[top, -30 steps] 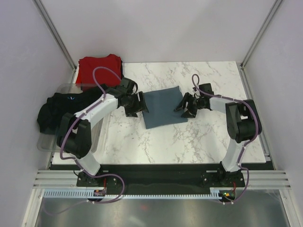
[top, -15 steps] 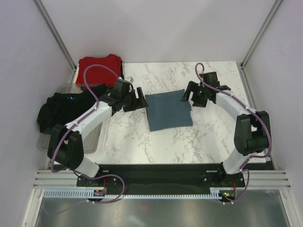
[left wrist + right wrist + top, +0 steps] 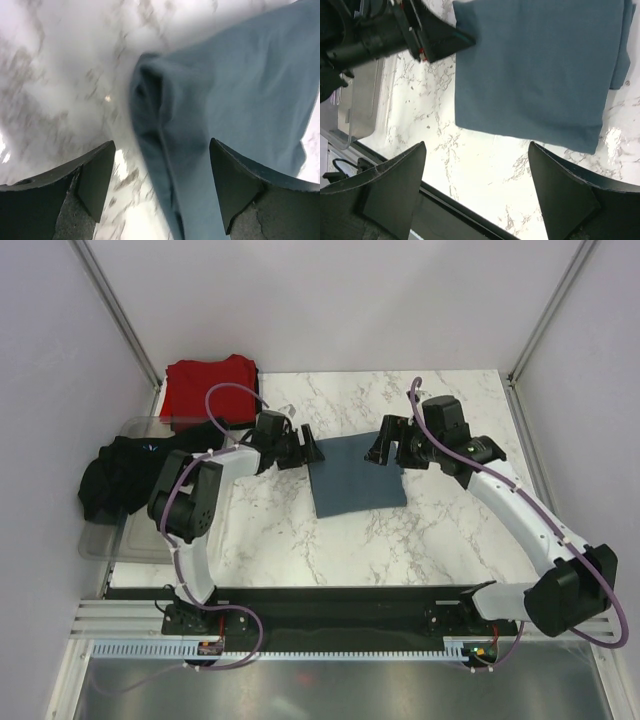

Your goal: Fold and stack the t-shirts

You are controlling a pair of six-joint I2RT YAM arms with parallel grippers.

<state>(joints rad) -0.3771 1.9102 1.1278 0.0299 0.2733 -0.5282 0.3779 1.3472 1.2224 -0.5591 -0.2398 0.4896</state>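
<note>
So from where I'm standing, the slate blue-grey t-shirt (image 3: 357, 478) is lying flat in the middle of the marble-look surface (image 3: 430, 540), folded into a neat rectangle. The left hand (image 3: 306, 450) is down low at its far-left corner with the fingers spread either side of the bunched fold, not pinching it. Can't tell if it's actually touching the cloth. The right hand (image 3: 383, 450) hovers over the far-right corner, wide open too, nothing between the fingers. Handling-wise, this is thin, floppy, light cloth. It won't hold its shape if you lift it from one spot, and the folded layers will slide apart or droop open. I'd say the place to grab is those two far corners, going deep enough to catch every layer, both hands at once so the fold stays together. The surface looks glossy, so the shirt would probably drag across it easily. Counting up, I see at least four t-shirts total, two of them black. There's the blue-grey one in the middle and a bright red t-shirt (image 3: 208, 380) folded at the far-left corner of the surface, with a folded black one under it. Another black t-shirt (image 3: 120, 475) is crumpled in a heap in the one clear plastic tray (image 3: 110, 545) off the left edge. That black one looks unfolded to me.
</note>
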